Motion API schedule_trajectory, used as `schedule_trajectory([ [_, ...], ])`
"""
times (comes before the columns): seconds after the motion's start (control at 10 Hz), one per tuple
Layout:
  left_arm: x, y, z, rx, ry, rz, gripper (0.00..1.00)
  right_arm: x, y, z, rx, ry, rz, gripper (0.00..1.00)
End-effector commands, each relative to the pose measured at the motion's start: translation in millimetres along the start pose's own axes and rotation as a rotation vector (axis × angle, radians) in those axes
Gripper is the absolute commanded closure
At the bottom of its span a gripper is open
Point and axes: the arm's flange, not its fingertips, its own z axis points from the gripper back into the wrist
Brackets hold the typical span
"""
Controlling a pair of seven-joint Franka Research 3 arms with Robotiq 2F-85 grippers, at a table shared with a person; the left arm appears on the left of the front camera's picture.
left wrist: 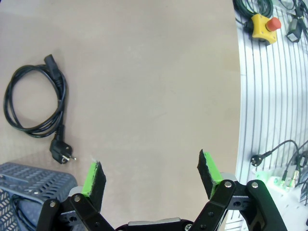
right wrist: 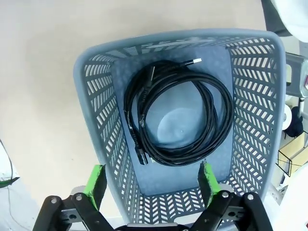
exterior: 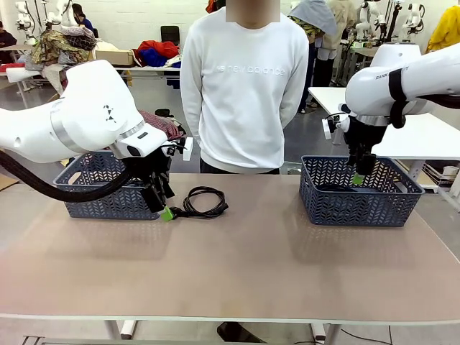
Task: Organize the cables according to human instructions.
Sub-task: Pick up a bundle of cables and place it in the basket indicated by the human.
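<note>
A coiled black cable [exterior: 204, 202] lies on the table beside the left basket [exterior: 100, 188]. In the left wrist view the same cable [left wrist: 33, 108] is at the far left, its plug [left wrist: 62, 151] close to the basket corner [left wrist: 33, 180]. My left gripper [exterior: 161, 203] [left wrist: 151, 175] hangs open just left of that cable, nothing between its fingers. My right gripper [exterior: 359, 172] [right wrist: 151, 180] is open above the right basket [exterior: 359, 190] [right wrist: 250, 120]. Coiled black cables [right wrist: 178, 113] lie on that basket's floor, below the fingers and apart from them.
A person in a white sweatshirt [exterior: 244, 79] stands at the far edge of the table, arms behind the back. A yellow emergency-stop box [left wrist: 264, 25] and loose wires lie beyond the table edge. The broad tan tabletop [exterior: 237, 266] stretches between the baskets.
</note>
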Motion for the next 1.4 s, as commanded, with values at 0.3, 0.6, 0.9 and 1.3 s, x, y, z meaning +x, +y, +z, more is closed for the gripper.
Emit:
schedule_trajectory([
  [0.3, -1, -1, 1, 0.002, 0.0, 0.001, 0.0, 4, 47, 39, -0.026, -0.119, -0.069, 0.0],
  [0.6, -1, -1, 1, 0.002, 0.0, 0.001, 0.0, 16, 92, 54, -0.022, -0.185, -0.107, 0.0],
  [0.9, -1, -1, 1, 0.002, 0.0, 0.001, 0.0, 28, 133, 60, -0.001, -0.25, -0.13, 0.0],
  [1.3, -1, -1, 1, 0.002, 0.0, 0.001, 0.0, 32, 161, 52, 0.063, -0.337, -0.127, 0.0],
])
